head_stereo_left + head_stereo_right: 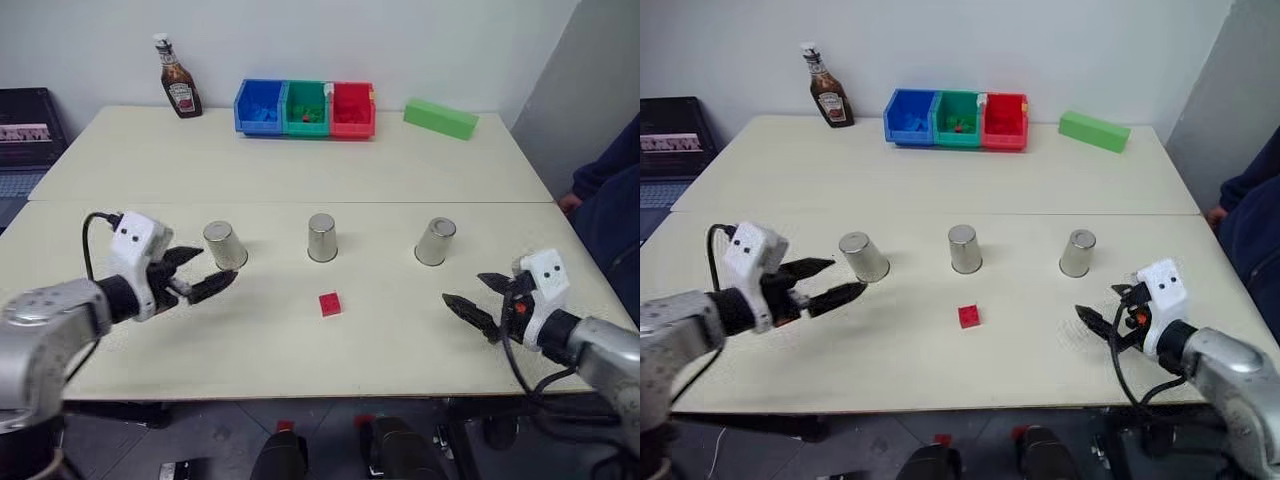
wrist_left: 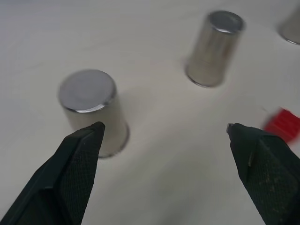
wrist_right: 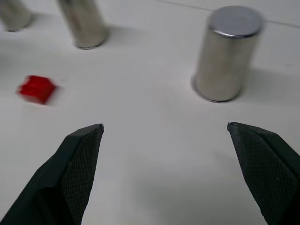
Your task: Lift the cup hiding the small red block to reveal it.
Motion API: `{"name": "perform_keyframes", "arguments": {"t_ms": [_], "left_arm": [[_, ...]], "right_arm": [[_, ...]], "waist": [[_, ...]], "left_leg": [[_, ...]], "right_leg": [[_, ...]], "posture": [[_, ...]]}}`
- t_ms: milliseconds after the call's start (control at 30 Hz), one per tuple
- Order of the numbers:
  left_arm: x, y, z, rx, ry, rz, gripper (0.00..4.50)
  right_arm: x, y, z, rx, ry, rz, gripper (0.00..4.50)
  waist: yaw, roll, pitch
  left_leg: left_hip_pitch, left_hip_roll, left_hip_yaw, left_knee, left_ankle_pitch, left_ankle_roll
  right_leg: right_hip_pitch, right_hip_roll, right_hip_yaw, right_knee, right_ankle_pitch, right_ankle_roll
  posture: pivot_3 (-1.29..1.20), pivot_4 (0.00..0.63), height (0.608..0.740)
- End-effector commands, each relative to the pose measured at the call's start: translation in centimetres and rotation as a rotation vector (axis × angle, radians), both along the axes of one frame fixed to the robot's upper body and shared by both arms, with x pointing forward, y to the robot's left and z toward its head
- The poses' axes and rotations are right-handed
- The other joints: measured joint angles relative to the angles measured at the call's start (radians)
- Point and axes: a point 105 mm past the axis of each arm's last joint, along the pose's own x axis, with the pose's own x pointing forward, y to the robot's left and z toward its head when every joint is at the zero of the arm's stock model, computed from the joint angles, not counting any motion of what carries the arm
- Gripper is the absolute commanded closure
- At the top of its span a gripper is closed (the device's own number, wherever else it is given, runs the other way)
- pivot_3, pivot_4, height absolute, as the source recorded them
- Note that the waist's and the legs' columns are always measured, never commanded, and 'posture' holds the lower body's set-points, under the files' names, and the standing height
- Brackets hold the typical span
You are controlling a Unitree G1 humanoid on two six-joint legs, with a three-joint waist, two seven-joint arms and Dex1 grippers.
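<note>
Three identical silver cups stand upside down in a row across the table: the left cup (image 1: 225, 245), the middle cup (image 1: 322, 238) and the right cup (image 1: 435, 241). The small red block (image 1: 330, 304) lies uncovered on the table just in front of the middle cup, with no cup over it. My left gripper (image 1: 215, 267) is open, its fingertips close beside the left cup (image 2: 91, 110) and not touching it. Near the table's right front, my right gripper (image 1: 465, 290) hangs open in front of the right cup (image 3: 229, 51), holding nothing.
At the back stand a ketchup bottle (image 1: 179, 78), a blue bin (image 1: 260, 106), a green bin (image 1: 306, 108), a red bin (image 1: 352, 108) and a long green block (image 1: 440, 118). A laptop (image 1: 25, 130) sits at the far left. A person's sleeve (image 1: 610, 190) shows at the right edge.
</note>
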Motion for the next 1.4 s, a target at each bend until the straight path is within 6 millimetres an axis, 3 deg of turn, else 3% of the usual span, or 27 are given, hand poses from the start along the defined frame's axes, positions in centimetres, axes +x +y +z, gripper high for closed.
{"name": "perform_keyframes", "arguments": {"t_ms": [33, 567, 1400], "left_arm": [[0.1, 0.5, 1.4, 0.005, -0.036, -0.034, 0.06], [0.8, 0.1, 1.6, 0.002, -0.051, -0.043, 0.06], [1.3, -0.2, 2.0, -0.001, -0.058, -0.071, 0.06]], "right_arm": [[-0.1, 0.3, 1.4, 0.040, -0.009, 0.077, 0.00], [-0.9, 1.6, 1.6, 0.060, 0.004, 0.137, 0.00], [-0.7, 1.3, 1.4, 0.064, 0.002, 0.104, 0.00]], "waist": [[0.009, 0.000, 0.000], [0.017, 0.000, 0.000], [0.017, 0.000, 0.000]], "left_leg": [[-0.001, 0.000, -0.001, 0.000, 0.000, 0.000], [-0.001, 0.000, -0.001, 0.001, 0.000, 0.000], [-0.001, 0.000, 0.000, 0.002, 0.000, 0.000]], "right_leg": [[-0.001, 0.000, -0.001, 0.000, 0.000, 0.000], [0.000, -0.002, -0.001, 0.000, 0.001, 0.001], [0.000, -0.002, 0.000, 0.002, 0.001, 0.001]], "posture": [[0.00, 0.150, 0.740], [0.00, 0.150, 0.740], [0.00, 0.150, 0.740]]}}
